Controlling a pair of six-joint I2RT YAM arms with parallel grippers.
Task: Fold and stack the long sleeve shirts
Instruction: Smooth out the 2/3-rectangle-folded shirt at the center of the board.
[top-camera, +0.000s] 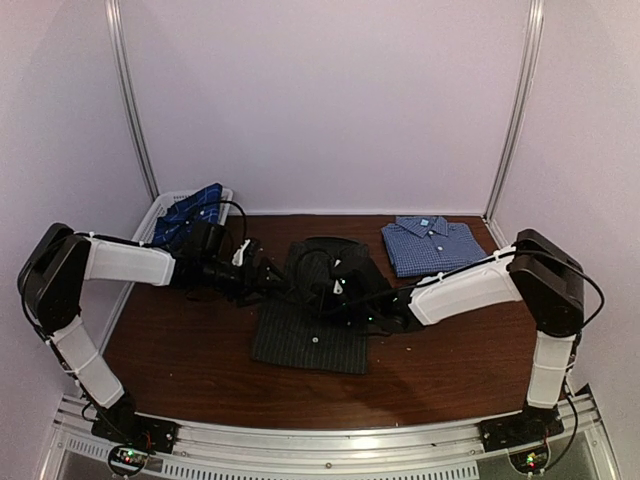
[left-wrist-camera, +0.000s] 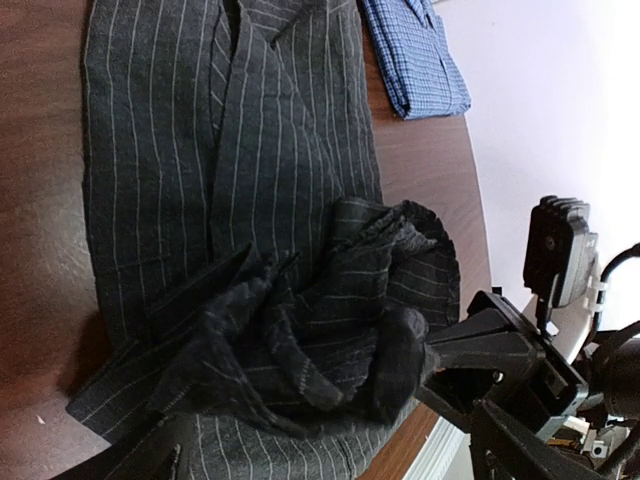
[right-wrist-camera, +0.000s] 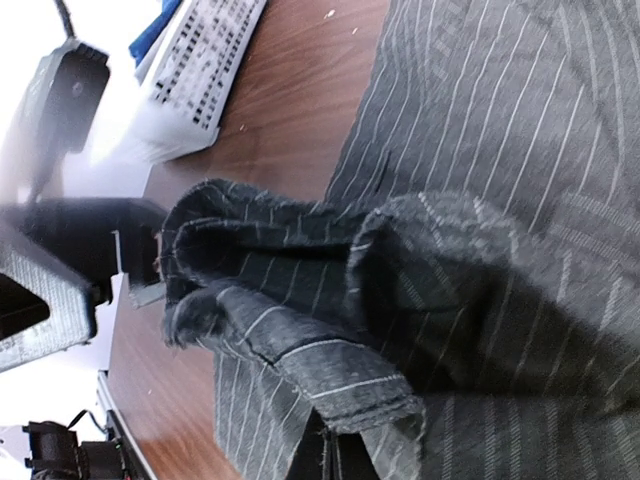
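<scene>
Dark wood surface (top-camera: 200, 360), pale panels (top-camera: 330, 100) on three sides. Charcoal pinstripe shirt (top-camera: 312, 335) lies mid-surface with its body spread roughly flat, collar end toward the back, lower edge toward the arm bases. White mesh basket (top-camera: 152, 214) sits at the rear left corner, partly hidden by the left arm. Blue check shirt (top-camera: 432, 245) is folded into a neat rectangle at rear right, collar on top, close beside the pinstripe one. Navy plaid shirt (top-camera: 197, 210) is heaped in the basket, unfolded.

Both arms reach in over the middle of the pinstripe shirt from opposite sides. Right tool (right-wrist-camera: 330, 455) is pressed together on a bunched wad of the pinstripe shirt. The cloth rolls up off the flat body and drapes over the fingertips. The left wrist view shows the same black tip biting the wad from the side. Left tool (top-camera: 266, 281) is spread wide, with a finger on either side of that wad and not gripping it, as far as its wrist view shows. Cannot tell whether the wad is sleeve or hem.
</scene>
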